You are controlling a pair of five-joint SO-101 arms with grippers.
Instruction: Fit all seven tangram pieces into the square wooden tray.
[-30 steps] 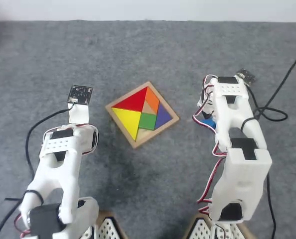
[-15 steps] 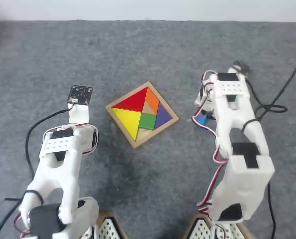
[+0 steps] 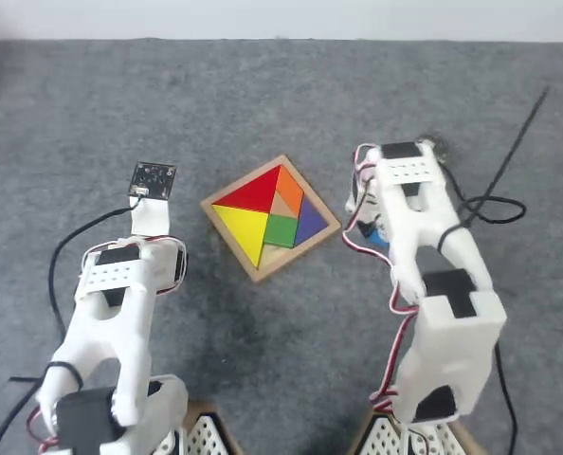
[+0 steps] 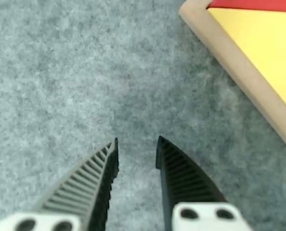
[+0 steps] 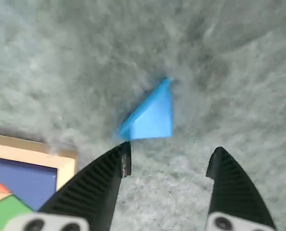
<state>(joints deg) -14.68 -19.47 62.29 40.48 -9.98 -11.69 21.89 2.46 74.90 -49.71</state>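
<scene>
REMOTE BENCH: My right tool [image 5: 171, 148] hangs wide open over the small blue triangular tangram piece [image 5: 152, 115]. The piece lies on the grey felt-covered counter [image 5: 229, 57] just ahead of the fingertips [image 5: 123, 154], nearer the finger on the tray's side. A corner of the square wooden tray [image 5: 18, 142] sits just beside that same finger.

As I judge it, the step in hand is picking up this one loose piece. To do it well I would:
- nudge the tool forward and toward the tray until the triangle sits midway between the fingers;
- turn the wrist so one finger lands on a straight edge rather than a point;
- lower until the tips brush the felt before closing, since the piece could skid or tip.

My left tool [image 4: 137, 140], narrowly parted and holding nothing, hangs over bare felt with the tray's rim off ahead of it.

In the high view, a pale triangular patch [image 3: 283, 204] among the coloured pieces [image 3: 244, 227] looks like the waiting slot.
</scene>
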